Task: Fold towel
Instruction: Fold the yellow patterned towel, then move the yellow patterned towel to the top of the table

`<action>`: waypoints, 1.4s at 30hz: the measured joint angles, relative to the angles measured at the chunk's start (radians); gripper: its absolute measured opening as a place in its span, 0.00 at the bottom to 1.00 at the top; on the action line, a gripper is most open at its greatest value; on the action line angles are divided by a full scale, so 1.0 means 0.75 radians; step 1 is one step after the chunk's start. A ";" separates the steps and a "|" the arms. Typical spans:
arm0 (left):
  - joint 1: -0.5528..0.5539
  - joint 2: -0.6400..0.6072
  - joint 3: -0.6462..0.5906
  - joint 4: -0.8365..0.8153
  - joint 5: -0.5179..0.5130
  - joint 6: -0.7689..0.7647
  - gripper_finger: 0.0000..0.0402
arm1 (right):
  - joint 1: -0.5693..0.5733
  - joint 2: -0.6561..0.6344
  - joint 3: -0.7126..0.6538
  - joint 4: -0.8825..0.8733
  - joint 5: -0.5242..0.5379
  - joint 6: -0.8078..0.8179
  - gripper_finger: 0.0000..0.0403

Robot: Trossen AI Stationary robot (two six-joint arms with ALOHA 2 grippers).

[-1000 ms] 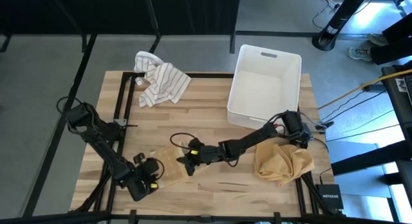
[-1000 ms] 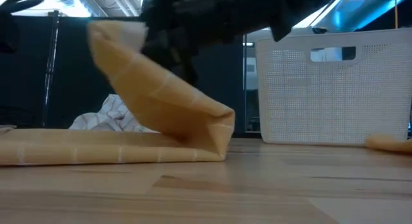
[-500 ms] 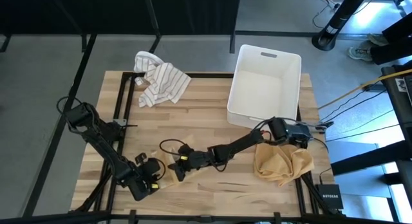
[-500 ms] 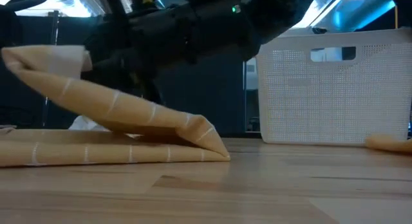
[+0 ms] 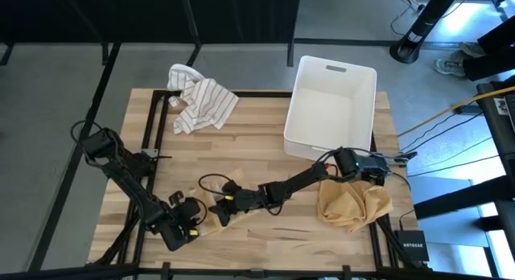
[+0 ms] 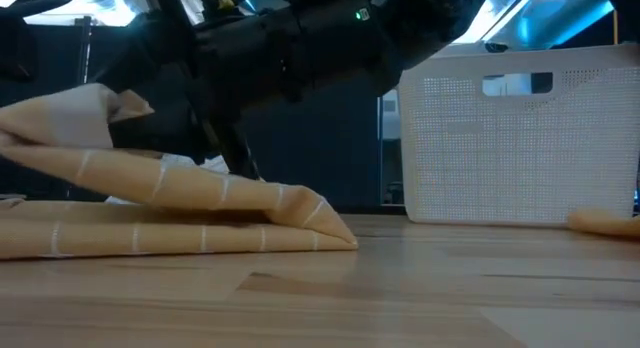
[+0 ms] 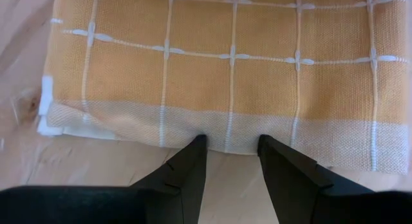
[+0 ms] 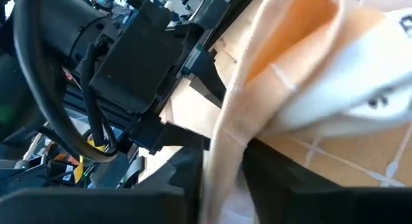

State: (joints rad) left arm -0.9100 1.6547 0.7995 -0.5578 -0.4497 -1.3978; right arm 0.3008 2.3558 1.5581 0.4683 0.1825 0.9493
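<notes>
An orange towel with a white grid (image 7: 225, 69) lies near the table's front edge, folded over itself (image 6: 180, 223). Its upper layer slopes up to a raised corner (image 6: 100, 103). My left gripper (image 7: 232, 147) points steeply down at the towel's near hem, open, with a fingertip at each side of a short stretch of hem. My right gripper (image 5: 217, 217) reaches in low from the table's right, close to the left gripper. It is open, with the towel's raised edge (image 8: 222, 153) between its fingers. My left gripper meets the towel's woven hem (image 7: 228, 141) with both fingertips, coming steeply from above. Whether the tips press on the hem or only stand against it, I cannot tell. The towel lies flat on the table there. My right gripper has the upper layer's edge (image 8: 225, 166) running up between its two parted fingers (image 8: 187, 185), which reach in almost level from the table's right. The cloth stands loosely in the gap, raised above the lower layer.
A white bin (image 5: 330, 111) stands at the far right. A crumpled orange cloth (image 5: 354, 203) lies at the near right, under the right arm. A striped white cloth (image 5: 199, 99) lies bunched at the far left. Bare wood shows in the table's middle.
My right gripper has gone down and toward the table's near left, carrying the towel's edge over the lower layer. The flap, which stood steeply, now lies low over the bottom layer, and its raised corner has sagged.
</notes>
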 joint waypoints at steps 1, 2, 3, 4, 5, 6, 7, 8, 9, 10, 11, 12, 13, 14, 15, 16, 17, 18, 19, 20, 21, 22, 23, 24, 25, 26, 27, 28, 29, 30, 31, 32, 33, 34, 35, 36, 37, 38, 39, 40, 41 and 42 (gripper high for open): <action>0.001 -0.011 -0.001 -0.001 0.010 0.017 0.34 | 0.000 0.000 0.000 0.000 0.000 0.000 0.32; 0.002 -0.025 -0.002 -0.004 0.029 0.025 0.34 | 0.000 0.000 0.000 0.005 0.000 0.000 0.35; 0.003 -0.042 -0.002 -0.015 0.053 0.028 0.34 | 0.000 0.000 0.000 0.009 0.000 0.000 0.37; 0.002 -0.061 0.001 -0.033 0.074 0.029 0.34 | 0.000 0.000 0.000 0.012 0.001 0.000 0.39; -0.001 -0.085 0.010 -0.055 0.096 0.029 0.34 | 0.000 0.000 0.000 0.013 0.001 0.000 0.41; -0.004 -0.111 0.019 -0.068 0.120 0.029 0.34 | 0.000 0.000 0.000 0.013 0.001 0.000 0.43; -0.008 -0.139 0.032 -0.089 0.140 0.029 0.34 | 0.000 0.000 0.000 0.012 0.001 0.000 0.44; -0.011 -0.166 0.040 -0.114 0.164 0.029 0.34 | 0.000 0.000 0.000 0.013 0.001 0.000 0.45; -0.013 -0.192 0.048 -0.146 0.183 0.033 0.34 | 0.000 0.000 0.000 0.013 0.001 0.000 0.45; -0.016 -0.224 0.055 -0.171 0.191 0.043 0.34 | 0.000 0.000 0.000 0.013 0.001 0.000 0.46; -0.018 -0.255 0.063 -0.181 0.188 0.058 0.34 | 0.000 -0.001 0.000 0.013 0.001 -0.005 0.46; -0.018 -0.289 0.070 -0.184 0.177 0.071 0.34 | 0.000 -0.004 -0.001 0.011 0.001 -0.019 0.46; -0.020 -0.326 0.071 -0.180 0.152 0.089 0.34 | -0.001 -0.007 -0.001 0.009 0.000 -0.043 0.46; -0.025 -0.353 0.071 -0.179 0.106 0.099 0.34 | -0.002 -0.014 -0.001 0.009 -0.003 -0.073 0.46; -0.028 -0.376 0.071 -0.177 0.036 0.115 0.34 | -0.003 -0.024 -0.001 0.009 -0.017 -0.114 0.46; -0.033 -0.392 0.071 -0.175 -0.055 0.134 0.34 | -0.003 -0.036 -0.001 0.006 -0.039 -0.164 0.46; -0.036 -0.402 0.071 -0.175 -0.166 0.155 0.34 | -0.004 -0.052 -0.001 -0.006 -0.067 -0.217 0.46; -0.038 -0.403 0.071 -0.175 -0.275 0.172 0.34 | -0.009 -0.074 -0.001 -0.045 -0.103 -0.274 0.46; -0.036 -0.398 0.063 -0.164 -0.370 0.192 0.34 | -0.009 -0.098 -0.001 -0.094 -0.139 -0.343 0.46; -0.030 -0.389 0.049 -0.156 -0.435 0.195 0.34 | -0.009 -0.124 -0.001 -0.164 -0.170 -0.415 0.46; -0.018 -0.372 0.026 -0.144 -0.470 0.195 0.34 | -0.009 -0.154 0.000 -0.259 -0.181 -0.483 0.46; -0.004 -0.355 0.003 -0.136 -0.477 0.193 0.34 | -0.003 -0.178 0.000 -0.361 -0.190 -0.545 0.46; 0.011 -0.336 -0.019 -0.133 -0.476 0.179 0.34 | 0.004 -0.199 0.001 -0.467 -0.196 -0.595 0.46; 0.028 -0.315 -0.043 -0.134 -0.468 0.156 0.34 | 0.013 -0.211 0.001 -0.575 -0.195 -0.640 0.45; 0.044 -0.293 -0.068 -0.136 -0.448 0.130 0.34 | 0.023 -0.213 0.001 -0.664 -0.190 -0.676 0.45; 0.060 -0.271 -0.093 -0.136 -0.416 0.108 0.34 | 0.036 -0.212 0.000 -0.738 -0.179 -0.696 0.45; 0.076 -0.249 -0.114 -0.139 -0.375 0.086 0.34 | 0.051 -0.208 -0.002 -0.807 -0.162 -0.712 0.45; 0.094 -0.230 -0.136 -0.143 -0.329 0.059 0.34 | 0.065 -0.198 -0.004 -0.858 -0.141 -0.720 0.45; 0.108 -0.213 -0.154 -0.140 -0.276 0.038 0.34 | 0.077 -0.189 -0.004 -0.887 -0.113 -0.730 0.45; 0.122 -0.197 -0.170 -0.137 -0.227 0.011 0.34 | 0.088 -0.183 -0.003 -0.926 -0.084 -0.753 0.45; 0.138 -0.182 -0.185 -0.140 -0.179 -0.021 0.34 | 0.096 -0.176 -0.003 -0.967 -0.057 -0.774 0.45; 0.150 -0.172 -0.195 -0.144 -0.140 -0.050 0.34 | 0.102 -0.172 -0.003 -1.000 -0.026 -0.791 0.45; 0.161 -0.170 -0.197 -0.149 -0.118 -0.055 0.34 | 0.106 -0.170 -0.003 -1.029 0.008 -0.807 0.45; 0.170 -0.170 -0.196 -0.149 -0.097 -0.058 0.34 | 0.106 -0.170 -0.003 -1.056 0.041 -0.820 0.45; 0.174 -0.171 -0.192 -0.147 -0.090 -0.056 0.34 | 0.106 -0.170 -0.002 -1.081 0.060 -0.829 0.45; 0.176 -0.175 -0.184 -0.149 -0.087 -0.056 0.34 | 0.105 -0.175 -0.001 -1.102 0.071 -0.840 0.45; 0.175 -0.182 -0.170 -0.155 -0.091 -0.048 0.34 | 0.104 -0.184 -0.001 -1.132 0.072 -0.855 0.45; 0.170 -0.195 -0.151 -0.156 -0.105 -0.029 0.34 | 0.104 -0.195 -0.001 -1.170 0.072 -0.867 0.45; 0.165 -0.211 -0.125 -0.155 -0.123 0.001 0.34 | 0.103 -0.210 -0.001 -1.208 0.075 -0.884 0.45; 0.160 -0.225 -0.095 -0.149 -0.142 0.035 0.34 | 0.104 -0.224 -0.001 -1.248 0.086 -0.896 0.45; 0.158 -0.237 -0.068 -0.145 -0.159 0.070 0.34 | 0.104 -0.242 -0.001 -1.293 0.096 -0.901 0.45; 0.156 -0.241 -0.045 -0.141 -0.178 0.116 0.34 | 0.102 -0.266 -0.001 -1.359 0.107 -0.903 0.45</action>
State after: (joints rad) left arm -0.7933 1.4738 0.7660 -0.6634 -0.5833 -1.3109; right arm 0.3776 2.1560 1.5574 -0.5508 0.2624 0.2718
